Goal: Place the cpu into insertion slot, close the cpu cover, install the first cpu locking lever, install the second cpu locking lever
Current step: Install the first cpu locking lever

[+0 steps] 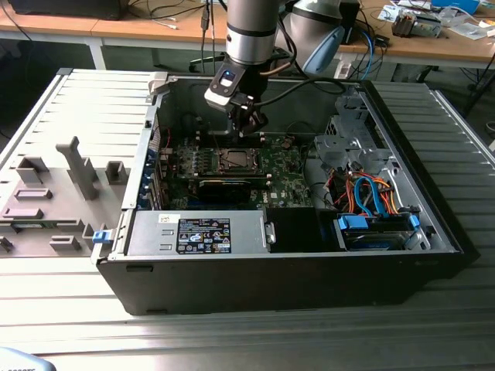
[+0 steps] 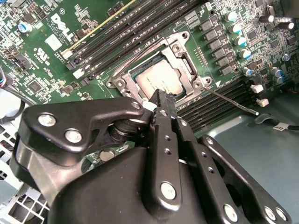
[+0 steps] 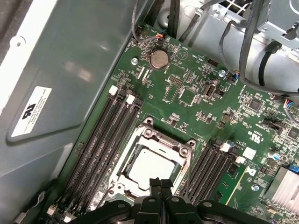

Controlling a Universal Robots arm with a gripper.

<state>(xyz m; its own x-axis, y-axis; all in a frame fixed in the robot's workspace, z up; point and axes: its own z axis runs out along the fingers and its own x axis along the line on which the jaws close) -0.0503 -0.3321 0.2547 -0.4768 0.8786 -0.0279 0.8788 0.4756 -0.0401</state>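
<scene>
The open computer case (image 1: 433, 232) holds the green board with the insertion slot (image 1: 232, 160). The grey-beige cpu (image 2: 156, 79) (image 3: 149, 168) lies flat in the slot. The silvery cpu cover (image 2: 184, 51) (image 3: 161, 140) lies down around it, and the chip shows through its window. A thin metal lever (image 2: 232, 101) sticks out from one socket corner over the black memory slots. My gripper (image 1: 249, 124) (image 2: 162, 95) (image 3: 161, 183) hovers just above the socket's edge, its fingers pressed together with nothing seen between them.
Long black memory slots (image 3: 100, 140) flank the socket on both sides. The case's grey side wall (image 3: 70, 70) rises close by. A power supply (image 1: 205, 234), blue cables (image 1: 371, 193) and a drive cage (image 1: 348, 139) fill the case. A grey fixture (image 1: 46, 193) lies at the exterior view's left.
</scene>
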